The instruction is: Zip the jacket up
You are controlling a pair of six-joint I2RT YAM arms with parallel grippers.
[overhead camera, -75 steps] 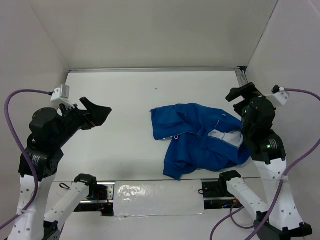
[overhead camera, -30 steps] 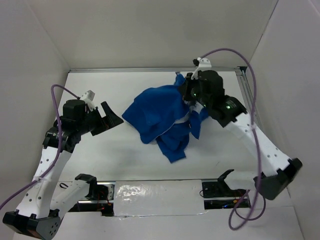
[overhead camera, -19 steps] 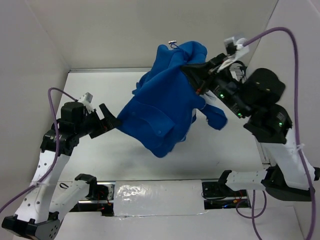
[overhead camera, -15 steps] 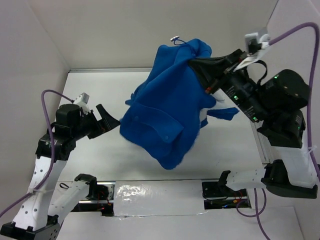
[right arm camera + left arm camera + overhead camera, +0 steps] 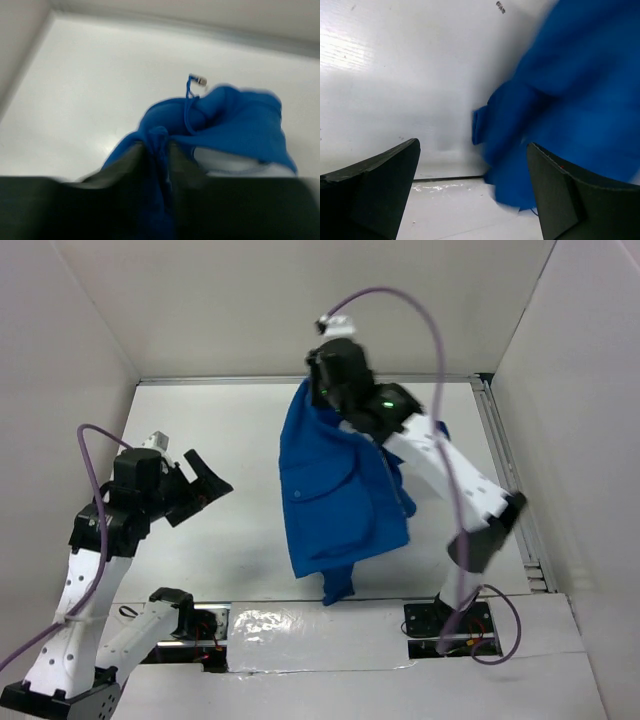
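White table (image 5: pixel 220 425) and white walls (image 5: pixel 300 300) enclose the work cell. Nearest the arm bases, we find the lower end of the jacket (image 5: pixel 340 490) reaching toward the table's near edge; we cannot tell whether it touches the surface. To its left, the left gripper (image 5: pixel 205 492) hangs above the table with its fingers spread wide and nothing between them, apart from the jacket. Its wrist view shows blurred blue fabric just ahead and to the right. Farther back, the jacket hangs full length, pocket side toward the camera. At the far centre, the right gripper (image 5: pixel 318 400) grasps the jacket's top, with a fold of fabric running between its fingers (image 5: pixel 131 152). Beyond them we note white lining (image 5: pixel 220 162) and a small light tab (image 5: pixel 199 80) on a blue cord.
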